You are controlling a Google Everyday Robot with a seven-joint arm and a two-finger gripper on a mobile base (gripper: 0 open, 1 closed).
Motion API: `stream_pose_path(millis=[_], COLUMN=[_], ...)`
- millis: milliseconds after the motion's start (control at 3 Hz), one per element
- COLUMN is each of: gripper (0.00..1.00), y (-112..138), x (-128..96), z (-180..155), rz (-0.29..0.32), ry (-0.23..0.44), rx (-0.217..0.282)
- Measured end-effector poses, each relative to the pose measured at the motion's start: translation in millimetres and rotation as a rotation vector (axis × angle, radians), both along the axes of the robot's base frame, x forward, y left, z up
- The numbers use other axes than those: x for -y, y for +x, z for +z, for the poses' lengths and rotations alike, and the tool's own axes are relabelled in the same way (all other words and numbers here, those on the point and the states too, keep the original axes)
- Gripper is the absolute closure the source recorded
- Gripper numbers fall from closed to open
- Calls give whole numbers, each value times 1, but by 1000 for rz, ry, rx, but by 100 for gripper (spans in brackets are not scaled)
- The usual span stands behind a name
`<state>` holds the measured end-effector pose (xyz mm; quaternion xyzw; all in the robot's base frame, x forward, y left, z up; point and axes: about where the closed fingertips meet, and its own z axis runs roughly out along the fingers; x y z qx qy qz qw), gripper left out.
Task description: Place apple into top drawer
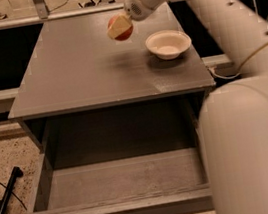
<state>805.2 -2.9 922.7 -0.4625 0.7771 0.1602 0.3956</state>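
Apple (125,34) gripped in pincer (119,27), above cabinet top (83,71), left of bowl (168,44)

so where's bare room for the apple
Open grey wooden top drawer: wholly bare. Grey cabinet top: free along the front and left of the cream-white shallow bowl; crowded at back where the gripper holds the small red apple.

Arm stretched forward, claw (120,27) aloft (clamped on apple (126,34))
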Motion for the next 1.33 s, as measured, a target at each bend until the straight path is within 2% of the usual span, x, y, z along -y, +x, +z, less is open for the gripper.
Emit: stream_pose_path(millis=[333,667,1000,1333], gripper=[100,100,100,100], y=[-86,-86,-129,-179], x=[50,50,34,25], z=[32,32,15,-21], rz=[35,35,109,166], ry=[62,62,23,-10], rx=[62,62,46,-5])
